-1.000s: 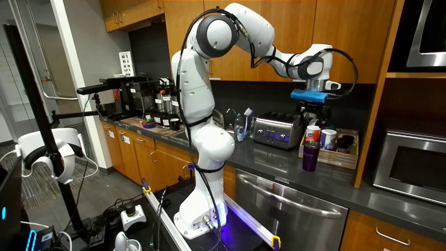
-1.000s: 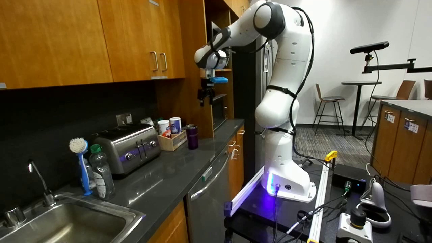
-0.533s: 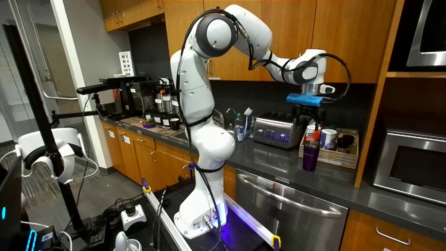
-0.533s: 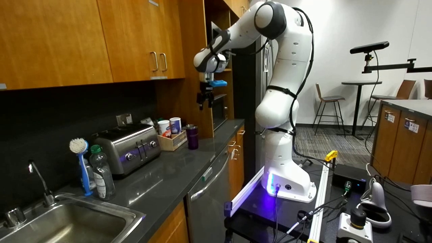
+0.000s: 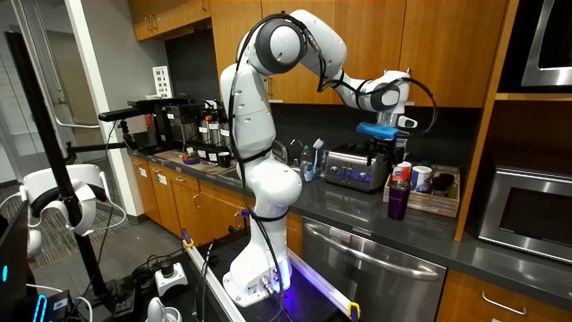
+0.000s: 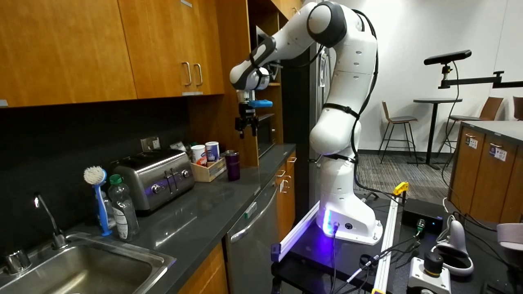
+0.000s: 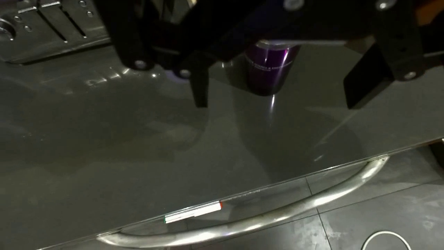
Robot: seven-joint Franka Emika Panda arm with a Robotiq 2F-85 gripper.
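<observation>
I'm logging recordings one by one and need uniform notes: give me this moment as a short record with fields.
Gripper: open, holding nothing, hanging in the air
Tumbler: purple, upright on the counter, beside the wooden box
Box contents: red-labelled canister, blue-labelled canister, other items partly hidden
Toaster: steel, between the wooden box and the green-capped bottle

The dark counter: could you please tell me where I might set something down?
The counter is bare in front of the toaster, out to the edge above the dishwasher, and between the purple tumbler and the wood panel. It is crowded around the wooden box beside the toaster, and by the sink, with brush and green-capped bottle.
</observation>
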